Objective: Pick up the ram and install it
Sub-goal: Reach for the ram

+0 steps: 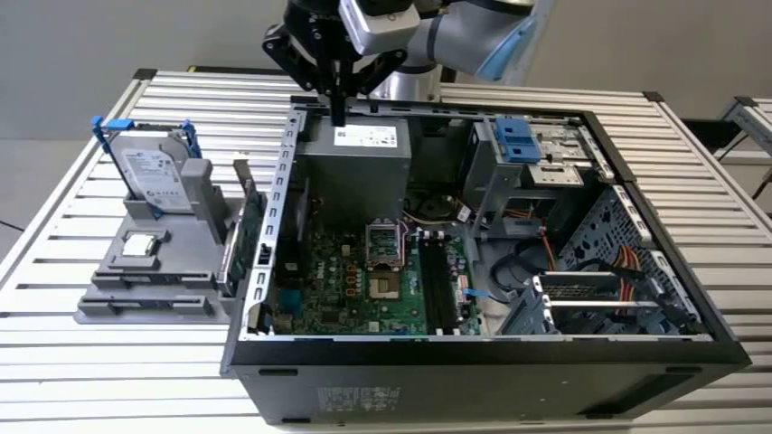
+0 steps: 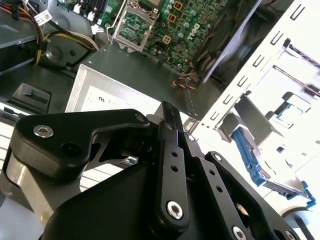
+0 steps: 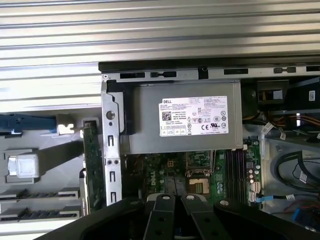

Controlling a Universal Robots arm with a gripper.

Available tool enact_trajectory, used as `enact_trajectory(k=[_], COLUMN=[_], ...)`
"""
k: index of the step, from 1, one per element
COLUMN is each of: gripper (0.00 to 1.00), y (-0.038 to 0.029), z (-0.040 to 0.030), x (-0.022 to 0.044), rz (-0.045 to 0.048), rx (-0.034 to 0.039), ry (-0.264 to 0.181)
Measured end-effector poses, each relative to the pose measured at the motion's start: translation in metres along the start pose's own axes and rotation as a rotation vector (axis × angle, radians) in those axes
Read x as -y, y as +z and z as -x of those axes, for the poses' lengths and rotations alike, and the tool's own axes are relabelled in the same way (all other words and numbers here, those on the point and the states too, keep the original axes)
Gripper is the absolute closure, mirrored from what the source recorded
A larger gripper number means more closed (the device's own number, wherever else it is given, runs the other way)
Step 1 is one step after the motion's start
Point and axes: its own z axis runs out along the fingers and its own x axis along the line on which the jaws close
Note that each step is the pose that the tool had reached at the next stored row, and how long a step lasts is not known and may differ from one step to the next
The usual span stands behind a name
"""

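Note:
The ram is out of view. My gripper (image 1: 339, 116) hangs over the back edge of the open computer case (image 1: 483, 351), above the grey power supply (image 1: 356, 172). Its black fingers stand together, shut, with nothing showing between them. Both wrist views show the same: the gripper (image 2: 167, 114) (image 3: 179, 201) is closed above the power supply (image 3: 185, 122). The black memory slots (image 1: 435, 289) (image 3: 235, 167) lie on the green motherboard, to the exterior view's right of the processor socket (image 1: 382, 242).
A grey holder (image 1: 145, 289) stands on the slatted table at the exterior view's left, carrying a silver hard drive in a blue frame (image 1: 157, 176). A green circuit card (image 1: 251, 240) (image 3: 92, 165) stands upright beside the case wall. Cables and a drive cage (image 1: 531, 158) crowd the case's right.

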Motion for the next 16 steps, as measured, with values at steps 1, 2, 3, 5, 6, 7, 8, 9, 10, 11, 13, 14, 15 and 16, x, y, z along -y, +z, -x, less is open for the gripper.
enact_trajectory(k=[1,2,3,5,6,7,8,9,10,11,13,14,15,16], gripper=[1.0,1.0,1.0,1.0,1.0,1.0,1.0,1.0,1.0,1.0,1.0,1.0,1.0,1.0], y=[0.0,0.0,0.0,0.0,-0.0001,-0.0001,0.0,0.0,0.0,0.0,-0.0001,-0.0001,-0.0001,-0.0002], z=[-0.0005,-0.0011,-0.0016,-0.0027,-0.0036,-0.0048,-0.0059,-0.007,-0.008,-0.0089,-0.0107,-0.0115,-0.0124,-0.0183], x=[0.0001,0.0001,0.0001,0.0002,0.0003,0.0004,0.0004,0.0005,0.0006,0.0006,0.0008,0.0008,0.0009,0.0013], rz=[-0.0001,0.0,0.0,0.0,-0.0002,-0.0001,0.0,0.0,0.0,0.0,-0.0001,-0.0001,0.0,-0.0001], rx=[-0.0001,0.0,0.0,-0.0001,-0.0002,-0.0001,0.0,-0.0001,0.0,0.0,-0.0001,-0.0001,-0.0001,-0.0001], ry=[0.0,0.0,0.0,0.0,0.0,0.0,0.0,0.0,0.0,0.0,0.0,0.0,0.0,0.0])
